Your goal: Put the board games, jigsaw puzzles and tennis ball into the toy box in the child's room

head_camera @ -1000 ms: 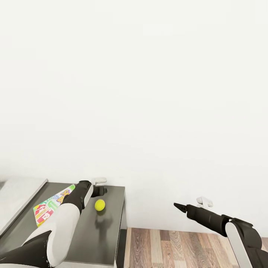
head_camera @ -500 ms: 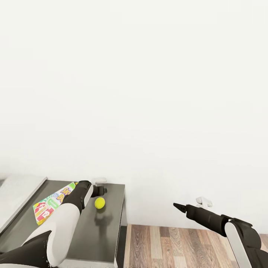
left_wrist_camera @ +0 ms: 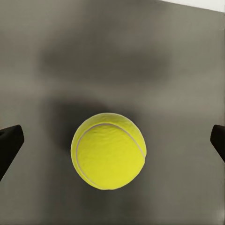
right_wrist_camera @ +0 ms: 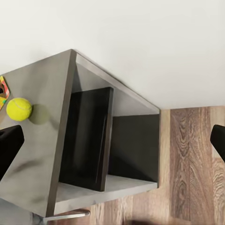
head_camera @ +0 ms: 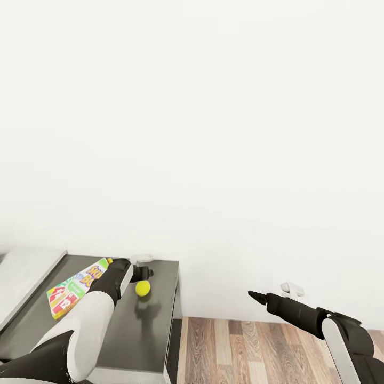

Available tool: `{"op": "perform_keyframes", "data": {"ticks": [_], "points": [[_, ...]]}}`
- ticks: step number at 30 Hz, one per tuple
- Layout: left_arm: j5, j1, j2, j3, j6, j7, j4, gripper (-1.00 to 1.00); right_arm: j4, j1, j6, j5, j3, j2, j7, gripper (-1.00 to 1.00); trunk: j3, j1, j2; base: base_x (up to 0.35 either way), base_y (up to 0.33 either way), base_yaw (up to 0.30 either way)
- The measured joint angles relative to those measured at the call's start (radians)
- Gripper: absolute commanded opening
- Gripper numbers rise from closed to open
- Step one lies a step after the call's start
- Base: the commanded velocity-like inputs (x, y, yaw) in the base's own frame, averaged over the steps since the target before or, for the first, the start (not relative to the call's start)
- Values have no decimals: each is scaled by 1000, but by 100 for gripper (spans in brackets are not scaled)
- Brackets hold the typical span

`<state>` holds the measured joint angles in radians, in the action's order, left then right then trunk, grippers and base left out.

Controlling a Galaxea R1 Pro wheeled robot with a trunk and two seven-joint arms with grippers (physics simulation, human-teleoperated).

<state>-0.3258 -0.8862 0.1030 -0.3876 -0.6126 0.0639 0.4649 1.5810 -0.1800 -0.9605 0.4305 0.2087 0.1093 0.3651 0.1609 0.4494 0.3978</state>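
A yellow tennis ball (head_camera: 142, 288) lies on the dark grey table (head_camera: 160, 320), near its far right corner. My left gripper (head_camera: 144, 276) hangs just above the ball. In the left wrist view the ball (left_wrist_camera: 108, 150) sits between the open left gripper's (left_wrist_camera: 112, 140) two black fingertips (left_wrist_camera: 9, 143), untouched. A colourful board game (head_camera: 72, 290) lies flat on the table left of my left forearm. My right gripper (head_camera: 257, 295) is held out over the wooden floor, right of the table, open and holding nothing. The right wrist view shows the ball (right_wrist_camera: 18, 108) on the table top (right_wrist_camera: 42, 154).
A pale grey slab (head_camera: 24, 272) adjoins the table's left side. The table's right end has an open shelf with a dark divider (right_wrist_camera: 89, 136). A white wall (head_camera: 213, 133) rises right behind the table. Wooden floor (head_camera: 240, 352) lies to the right.
The whole head view has shifted, so the table, ball and floor sit slightly higher in the picture. The left gripper has come a little closer to the ball.
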Motion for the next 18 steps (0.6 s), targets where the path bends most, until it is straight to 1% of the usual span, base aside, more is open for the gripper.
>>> {"op": "perform_keyframes", "data": {"ticks": [18], "points": [[0,0,0,0,2,0,7,100,0,0,0,0,0,0,0,100,30,0,0,0,0,0]]}}
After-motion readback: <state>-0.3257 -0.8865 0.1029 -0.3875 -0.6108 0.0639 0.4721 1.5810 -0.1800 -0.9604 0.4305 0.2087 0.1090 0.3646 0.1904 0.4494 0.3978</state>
